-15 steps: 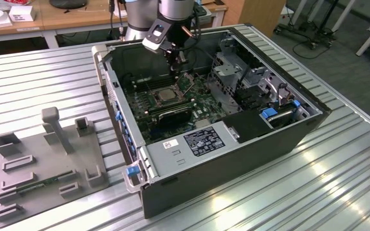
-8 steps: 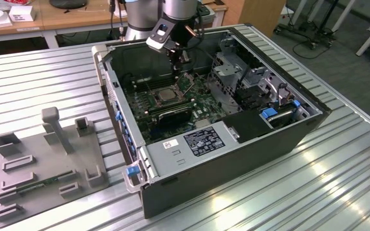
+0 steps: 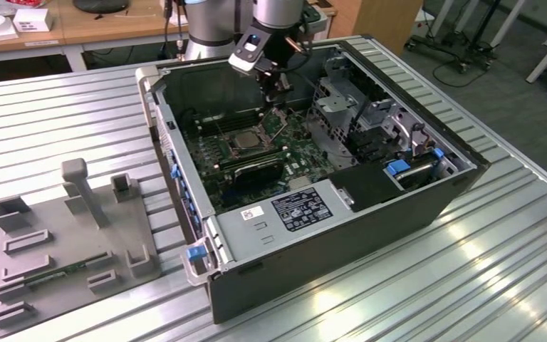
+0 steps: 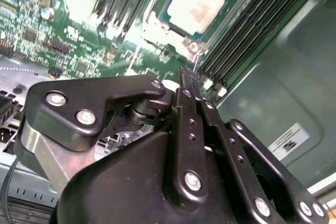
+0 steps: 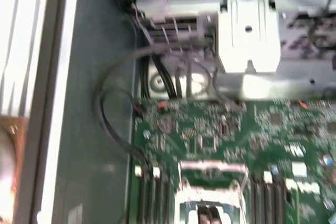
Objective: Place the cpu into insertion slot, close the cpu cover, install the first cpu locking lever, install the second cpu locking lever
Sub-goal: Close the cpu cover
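Claw, pressed together and empty, is hanging near slot; cpu is sitting inside slot.

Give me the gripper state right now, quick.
Gripper: closed, nothing visibly held between the tips, poised just off the cpu.

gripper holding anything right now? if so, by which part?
Nothing, as far as the second wrist view shows: the gripper has its fingers shut together with nothing between them. The cpu lies apart from it, down on the board.
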Controlling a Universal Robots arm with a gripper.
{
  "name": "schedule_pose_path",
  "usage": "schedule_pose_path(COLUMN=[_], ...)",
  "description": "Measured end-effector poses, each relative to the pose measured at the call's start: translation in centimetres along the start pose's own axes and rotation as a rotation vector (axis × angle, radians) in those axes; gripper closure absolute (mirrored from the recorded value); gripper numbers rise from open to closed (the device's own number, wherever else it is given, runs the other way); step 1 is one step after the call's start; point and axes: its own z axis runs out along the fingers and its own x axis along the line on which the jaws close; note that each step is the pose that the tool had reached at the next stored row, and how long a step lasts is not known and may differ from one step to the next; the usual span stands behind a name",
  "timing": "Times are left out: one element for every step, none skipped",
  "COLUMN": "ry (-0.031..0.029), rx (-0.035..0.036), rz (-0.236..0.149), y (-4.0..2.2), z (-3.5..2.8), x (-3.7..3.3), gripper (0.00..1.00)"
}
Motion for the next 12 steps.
schedule_pose_path(ry=[0.0000,0.0000,-0.0002,-0.0002,-0.0003,-0.0002,-0.0002,-0.0001,0.0000,0.0001,0.0001,0.0000], rx=[0.0000,0.0000,0.0001,0.0001,0.0001,0.0001,0.0001,0.0001,0.0000,0.0000,0.0000,0.0000], rz=[0.000,0.000,0.000,0.000,0.000,0.000,0.000,0.000,0.000,0.000,0.000,0.000], y=[0.27,0.53,0.78,1.04,1.32,1.58,1.83,2.06,2.27,2.44,2.53,2.53], z=[0.02,0.03,0.05,0.06,0.08,0.10,0.12,0.13,0.15,0.17,0.17,0.17], x=[0.00,0.00,0.00,-0.01,-0.01,-0.01,-0.01,-0.01,-0.01,-0.01,-0.01,-0.02], gripper=[0.89,0.89,0.89,0.89,0.89,0.89,0.89,0.89,0.89,0.89,0.89,0.89])
